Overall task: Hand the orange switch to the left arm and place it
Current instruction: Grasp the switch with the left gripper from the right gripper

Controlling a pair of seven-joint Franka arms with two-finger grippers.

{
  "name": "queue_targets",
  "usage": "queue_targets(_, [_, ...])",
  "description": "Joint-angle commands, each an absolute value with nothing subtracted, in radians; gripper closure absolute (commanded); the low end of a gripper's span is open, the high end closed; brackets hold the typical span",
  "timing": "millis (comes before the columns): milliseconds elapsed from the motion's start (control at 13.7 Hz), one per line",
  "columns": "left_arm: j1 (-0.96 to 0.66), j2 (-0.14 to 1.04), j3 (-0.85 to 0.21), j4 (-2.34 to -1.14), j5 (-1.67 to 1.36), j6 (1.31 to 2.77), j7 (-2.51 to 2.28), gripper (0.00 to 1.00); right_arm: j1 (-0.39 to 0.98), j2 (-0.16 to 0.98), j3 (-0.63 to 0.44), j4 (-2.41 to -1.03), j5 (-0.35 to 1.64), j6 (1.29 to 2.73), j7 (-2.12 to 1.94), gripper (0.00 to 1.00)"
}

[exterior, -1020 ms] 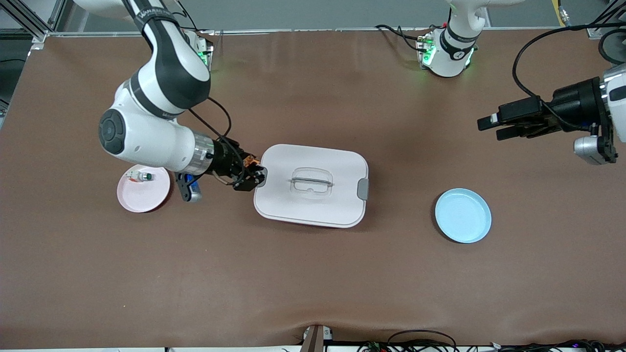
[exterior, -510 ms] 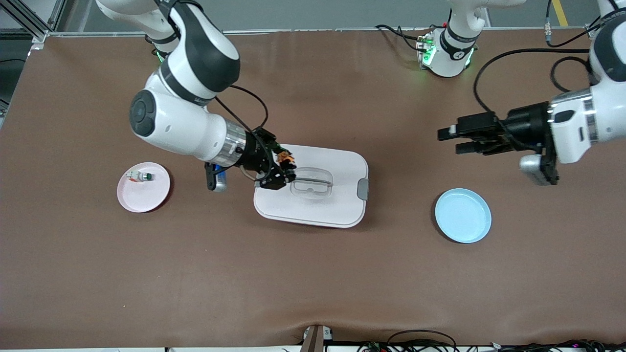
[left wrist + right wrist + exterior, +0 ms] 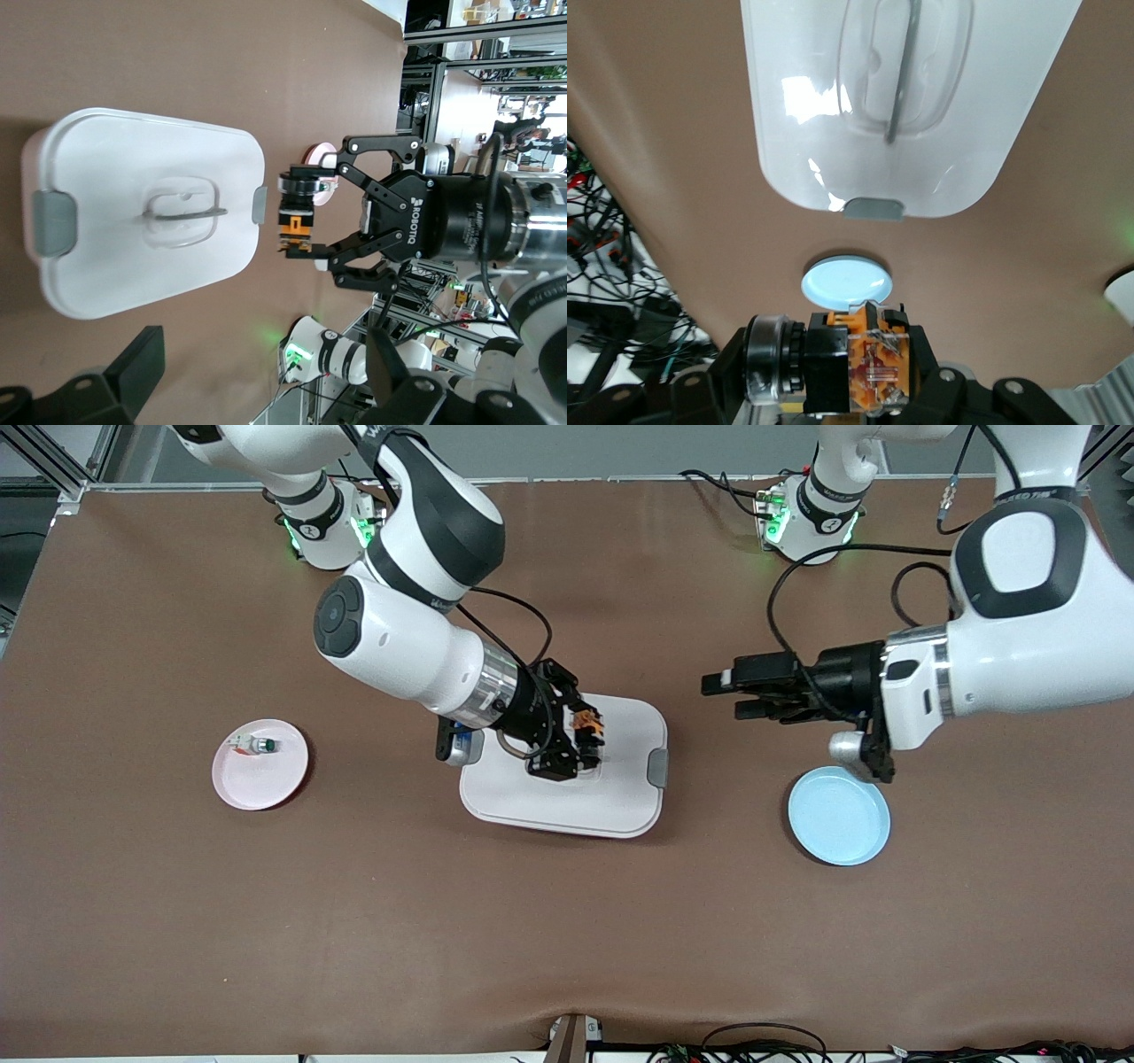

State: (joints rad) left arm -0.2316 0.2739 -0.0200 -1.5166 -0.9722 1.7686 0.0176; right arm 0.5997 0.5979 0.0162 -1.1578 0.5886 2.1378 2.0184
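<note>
Switch in right end effector over box.

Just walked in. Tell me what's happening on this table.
The right end effector is shut on the orange switch and holds it up over the white box. The left end effector is open, over bare table between the box and the blue plate. A pink plate holds a small green-buttoned switch.
</note>
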Motion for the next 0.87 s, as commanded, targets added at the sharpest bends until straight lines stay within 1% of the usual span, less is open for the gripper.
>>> queue_targets(0, [-0.274, 0.279, -0.02, -1.508, -0.997, 1.845, 0.031, 0.0, 0.624, 0.638, 0.002, -1.081, 0.6, 2.184, 2.124, 1.0])
queue_targets(364, [-0.308, 0.31, -0.023, -1.506, -1.002, 1.95, 0.109, 0.0, 0.663, 0.643, 0.0, -1.081, 0.598, 2.267, 2.204, 1.0])
queue_targets(583, [-0.308, 0.325, -0.038, -1.503, -1.015, 2.003, 0.13, 0.0, 0.67, 0.649, 0.0, -1.06, 0.598, 2.269, 2.255, 1.0])
queue_targets(802, [-0.308, 0.337, -0.043, -1.505, -1.017, 2.006, 0.179, 0.0, 0.684, 0.653, -0.002, -1.048, 0.597, 2.269, 2.272, 1.0])
